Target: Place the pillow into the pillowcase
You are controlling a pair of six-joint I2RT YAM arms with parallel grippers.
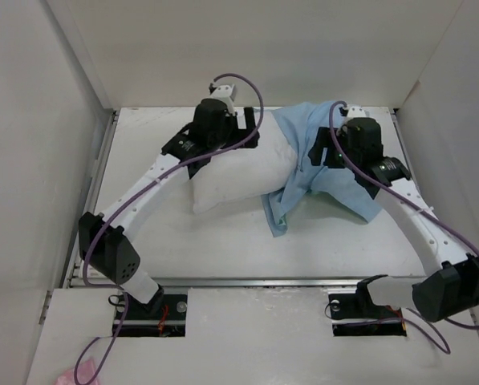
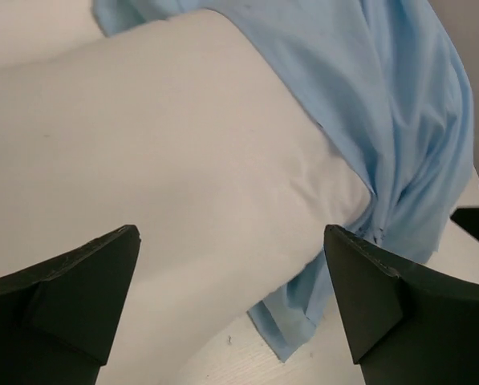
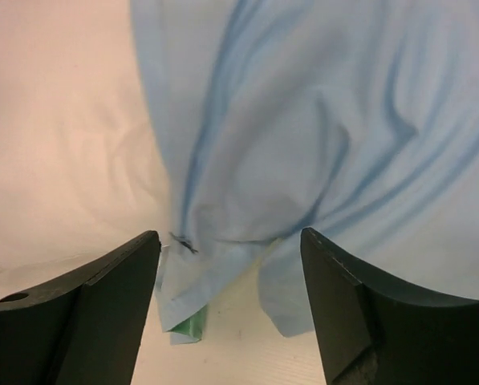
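The white pillow [image 1: 235, 172] lies across the table's middle, its right end under the light-blue pillowcase [image 1: 327, 186]. The pillowcase is bunched and draped over that end, a flap hanging toward the front. My left gripper [image 1: 253, 128] is open above the pillow's far edge; the left wrist view shows the pillow [image 2: 159, 160] and the pillowcase [image 2: 399, 120] between its spread fingers [image 2: 87, 289]. My right gripper [image 1: 315, 152] is open above the pillowcase; the right wrist view shows the blue cloth [image 3: 319, 120], the pillow [image 3: 62, 144] at left, and nothing held.
White walls [image 1: 54, 120] close in the table on the left, back and right. The white table [image 1: 223, 249] runs from the pillow to the front rail. A small green tag [image 3: 189, 325] shows at the pillowcase's hem.
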